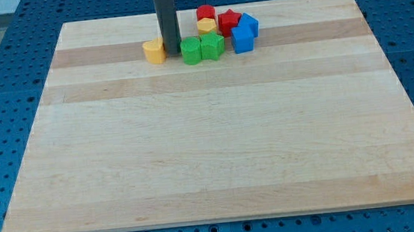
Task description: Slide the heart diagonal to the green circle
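A yellow heart block (155,51) lies near the board's top edge, left of centre. A green circle block (191,51) sits just to its right. My tip (174,53) stands between them, right beside the heart's right side and the green circle's left side. The dark rod rises from there out of the view's top.
A green star block (213,45) touches the green circle's right side. Behind are a yellow block (207,26), a red cylinder (205,13), a red star block (229,21), and two blue blocks (242,38) (248,24). The wooden board (210,146) rests on a blue perforated table.
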{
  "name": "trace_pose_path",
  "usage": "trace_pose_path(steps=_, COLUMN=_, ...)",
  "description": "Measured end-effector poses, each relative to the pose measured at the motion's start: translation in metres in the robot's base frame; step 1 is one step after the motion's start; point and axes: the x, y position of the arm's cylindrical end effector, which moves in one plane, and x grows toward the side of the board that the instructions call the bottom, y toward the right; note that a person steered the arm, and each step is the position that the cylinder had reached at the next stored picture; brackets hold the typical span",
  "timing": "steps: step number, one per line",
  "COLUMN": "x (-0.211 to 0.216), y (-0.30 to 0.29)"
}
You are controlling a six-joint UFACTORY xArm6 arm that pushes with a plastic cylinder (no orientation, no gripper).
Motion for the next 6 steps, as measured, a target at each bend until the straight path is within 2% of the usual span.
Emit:
trace_pose_path(steps=1, x=0.006, y=-0.007)
trace_pose_path(steps=3, x=-0.054, y=-0.011)
trace_pose_path(steps=4, x=-0.059, y=-0.028)
trace_pose_path(steps=6, x=-0.024, y=-0.041)
